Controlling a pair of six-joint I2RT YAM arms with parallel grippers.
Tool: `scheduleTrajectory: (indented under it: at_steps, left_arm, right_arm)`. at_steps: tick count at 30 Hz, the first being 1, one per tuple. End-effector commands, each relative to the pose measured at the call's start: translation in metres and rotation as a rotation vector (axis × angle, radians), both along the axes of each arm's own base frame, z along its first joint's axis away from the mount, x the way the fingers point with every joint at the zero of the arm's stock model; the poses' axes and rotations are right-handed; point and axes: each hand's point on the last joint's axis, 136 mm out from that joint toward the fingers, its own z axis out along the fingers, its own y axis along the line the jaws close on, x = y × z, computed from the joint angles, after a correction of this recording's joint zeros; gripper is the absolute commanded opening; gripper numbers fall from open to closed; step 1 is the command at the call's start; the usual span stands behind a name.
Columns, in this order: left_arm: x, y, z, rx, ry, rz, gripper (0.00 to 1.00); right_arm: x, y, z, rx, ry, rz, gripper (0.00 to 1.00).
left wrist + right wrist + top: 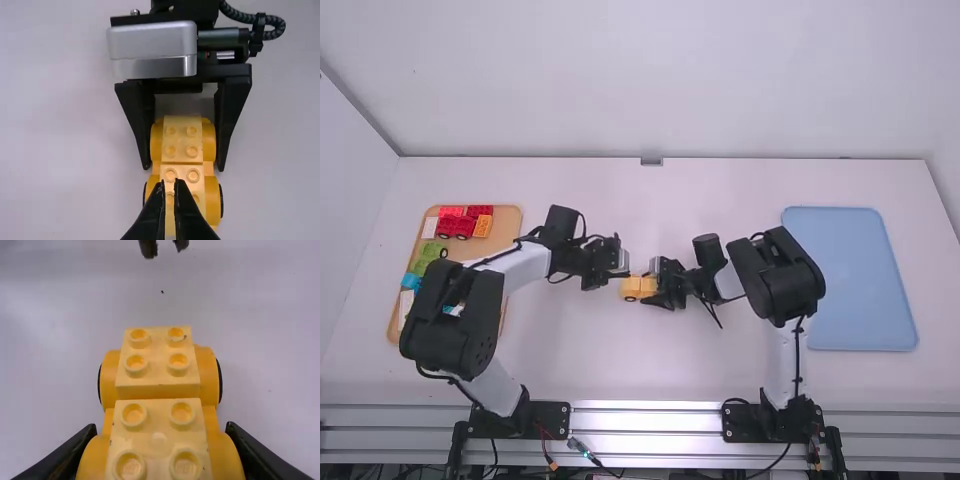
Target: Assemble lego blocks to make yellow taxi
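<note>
Between the two arms, the yellow block car [632, 288] lies near the table's middle. My right gripper [656, 290] is shut on it from the right. My left gripper [622, 272] is just beyond the car's left end, holding nothing. In the left wrist view, my left gripper [170, 183] has its fingers shut, over the studs of the yellow car [182, 182]. The right wrist view shows my right gripper [161, 427] across the rear side pieces of the yellow car [157, 390]; its two studded blocks sit in line.
At the left, a wooden tray [508, 228] carries red blocks [456, 227], an orange block [482, 226], green blocks [430, 255] and blue blocks [411, 281], partly behind the left arm. A blue tray [855, 280] lies at the right, beside the right arm.
</note>
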Motion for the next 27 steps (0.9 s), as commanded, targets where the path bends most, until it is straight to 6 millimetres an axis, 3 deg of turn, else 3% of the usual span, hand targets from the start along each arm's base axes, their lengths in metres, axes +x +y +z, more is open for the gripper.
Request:
scheduleTrajectory:
  at_steps: [1,9,14,27]
  left_arm:
    - [-0.011,-0.004,0.001,-0.047,0.025,-0.028,0.02]
    - [-0.007,-0.006,-0.024,-0.053,0.111,0.014,0.02]
    - [-0.017,-0.013,-0.035,-0.075,0.15,-0.03,0.02]
    - [-0.024,-0.018,-0.078,-0.037,0.276,-0.025,0.02]
  right_arm:
    - [0.0,0.0,0.0,-0.015,0.006,-0.01,0.37]
    - [0.0,0.0,0.0,-0.013,0.011,-0.01,0.37]
    - [0.0,0.0,0.001,-0.011,0.007,-0.01,0.37]
    - [0.0,0.0,0.0,-0.011,0.003,-0.008,0.37]
